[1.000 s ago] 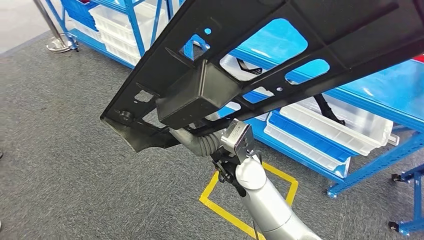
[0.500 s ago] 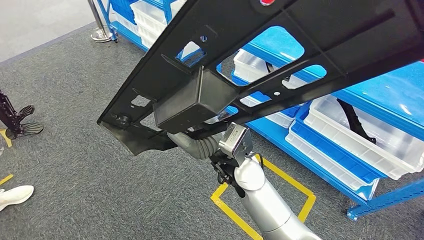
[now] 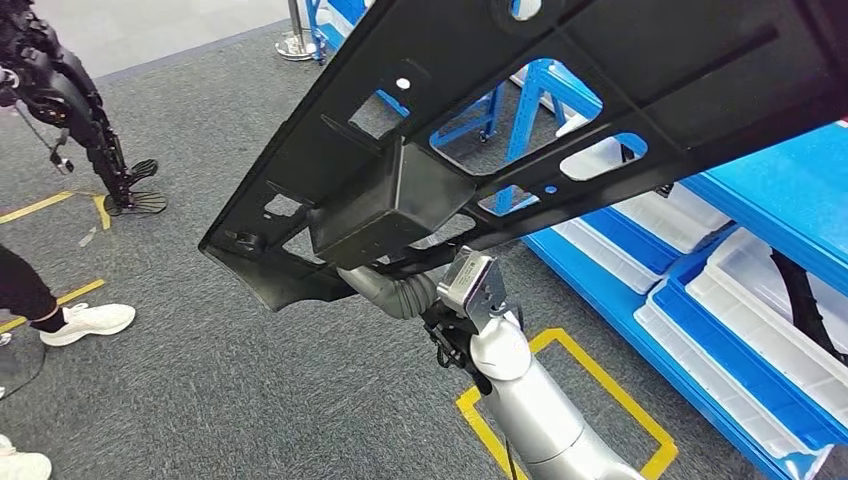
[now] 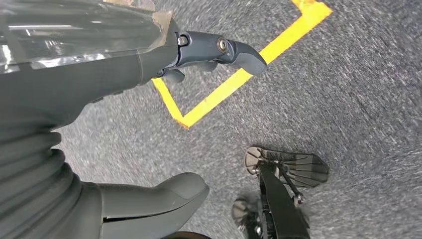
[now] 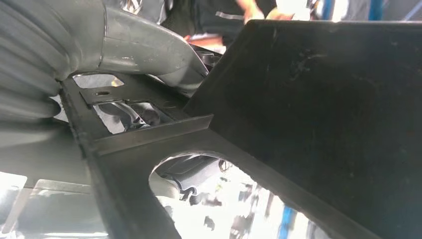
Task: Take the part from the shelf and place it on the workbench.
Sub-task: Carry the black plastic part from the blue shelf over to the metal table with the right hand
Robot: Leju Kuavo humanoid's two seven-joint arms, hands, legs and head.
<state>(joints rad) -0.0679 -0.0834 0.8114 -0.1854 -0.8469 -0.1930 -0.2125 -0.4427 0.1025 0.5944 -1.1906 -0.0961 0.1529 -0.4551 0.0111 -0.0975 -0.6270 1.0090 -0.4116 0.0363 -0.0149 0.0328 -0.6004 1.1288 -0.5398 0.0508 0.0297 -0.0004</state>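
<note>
Above the grey floor point(image 3: 200, 380), the long black part point(image 3: 560, 110) slants from lower left to upper right.

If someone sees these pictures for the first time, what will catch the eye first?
The long black part with cut-out holes, crossing the head view from lower left to upper right. Under it, the robot's silver arm reaches up from below. Behind, blue shelving holds white bins.

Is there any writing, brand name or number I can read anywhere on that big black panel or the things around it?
None can be read.
The long black plastic panel with cut-out holes carries no lettering.
The white plastic bins show no labels.
The yellow floor tape forms plain lines, not characters.
</note>
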